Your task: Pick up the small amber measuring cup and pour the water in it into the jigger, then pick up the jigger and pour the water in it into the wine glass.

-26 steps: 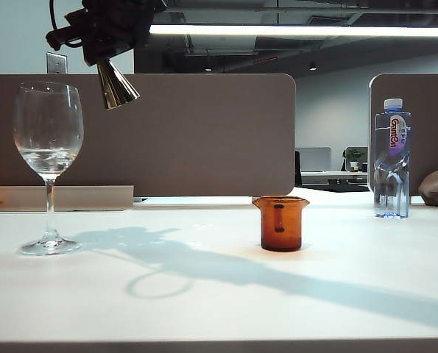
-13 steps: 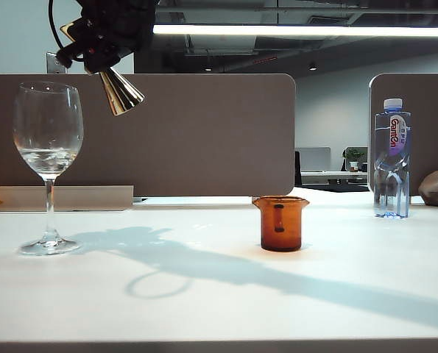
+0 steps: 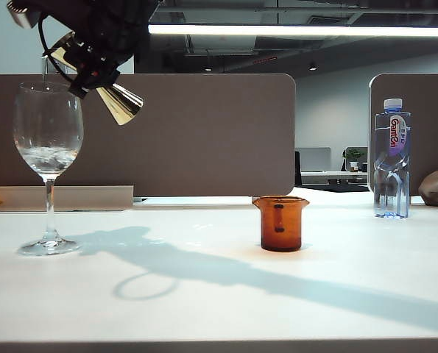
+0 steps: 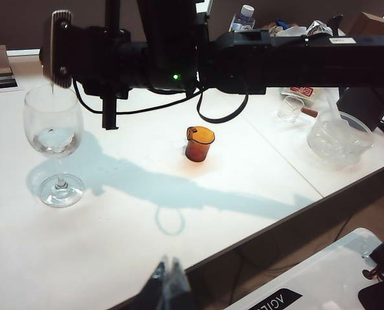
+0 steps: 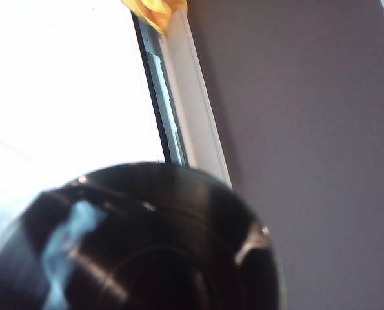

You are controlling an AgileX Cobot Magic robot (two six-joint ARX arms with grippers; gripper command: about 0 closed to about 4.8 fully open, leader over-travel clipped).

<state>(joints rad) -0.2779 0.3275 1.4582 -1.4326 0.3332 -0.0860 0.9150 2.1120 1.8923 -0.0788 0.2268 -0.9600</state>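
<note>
Tilting above the rim of the wine glass (image 3: 48, 140), the jigger (image 3: 114, 99) is held clamped in the right gripper (image 3: 86, 70), which has reached across to the left side of the exterior view. One gold cone points down and away from the glass; the other end is partly hidden behind the black gripper body. A thin stream of water (image 3: 43, 68) is seen falling from the gripper's far side into the bowl, where a small pool of clear liquid (image 3: 47, 157) lies. The glass is stood upright on the white table (image 3: 226, 294), with the arm's long shadow cast across the surface. The small amber measuring cup (image 3: 280, 223) is set upright near the middle of the table, well apart from the glass. A plastic bottle (image 3: 392, 158) is stood at the far right edge. In the left wrist view the left gripper (image 4: 168, 284) is seen high above the table, well away from everything, its fingers closed together on nothing.
</note>
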